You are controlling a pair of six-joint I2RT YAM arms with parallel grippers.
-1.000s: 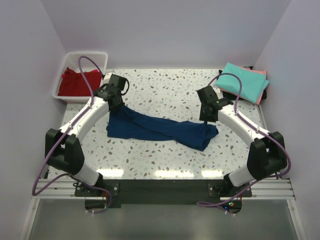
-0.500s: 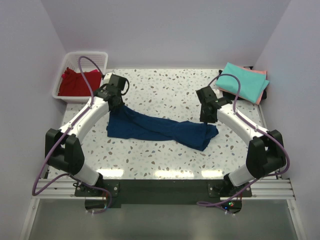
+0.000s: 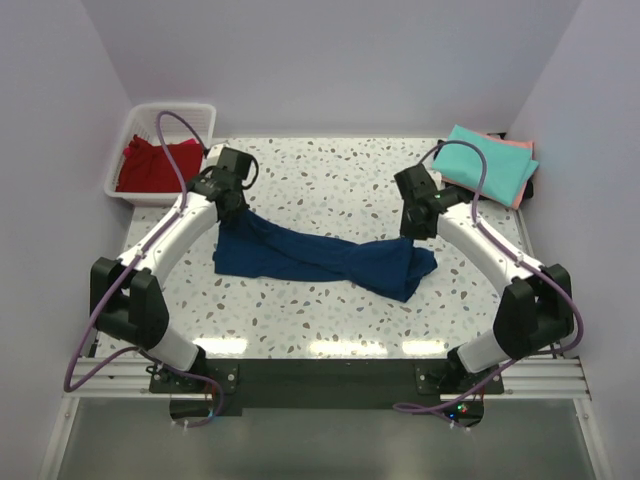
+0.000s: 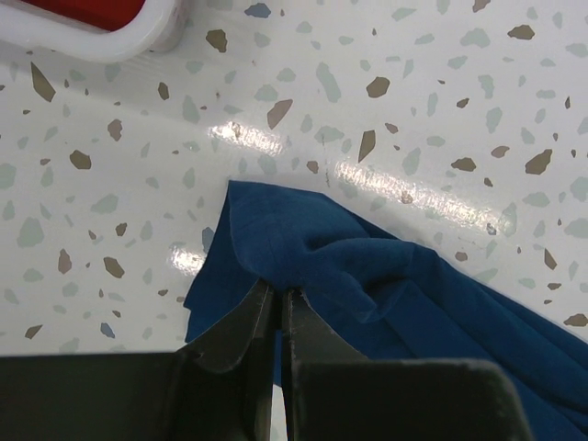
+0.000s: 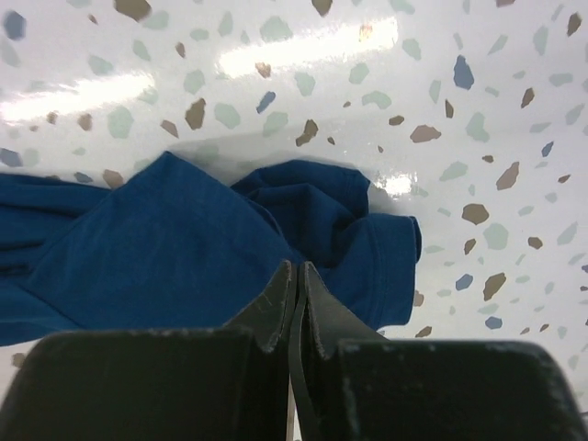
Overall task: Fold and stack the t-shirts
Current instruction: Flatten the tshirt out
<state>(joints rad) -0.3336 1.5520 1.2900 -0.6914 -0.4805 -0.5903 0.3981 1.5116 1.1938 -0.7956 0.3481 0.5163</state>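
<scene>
A navy blue t-shirt (image 3: 320, 257) lies crumpled in a long band across the middle of the table. My left gripper (image 3: 231, 210) is at its far left corner and is shut on a fold of the navy cloth (image 4: 367, 276); in the left wrist view the gripper (image 4: 278, 292) pinches that fold. My right gripper (image 3: 412, 232) sits at the shirt's right end. Its jaws (image 5: 299, 268) are pressed together on the navy cloth (image 5: 165, 239). A folded teal t-shirt (image 3: 485, 165) rests on a salmon-pink one (image 3: 521, 196) at the back right. A red t-shirt (image 3: 150, 165) lies in the basket.
A white plastic basket (image 3: 165, 108) stands at the back left corner, its rim (image 4: 92, 32) just beyond the left gripper. Pale walls close in the table on three sides. Speckled tabletop (image 3: 320, 180) shows behind the navy shirt and in front of it.
The right gripper's jaws have closed on the shirt's right end and the wrist has risen slightly. The left arm has not moved.
</scene>
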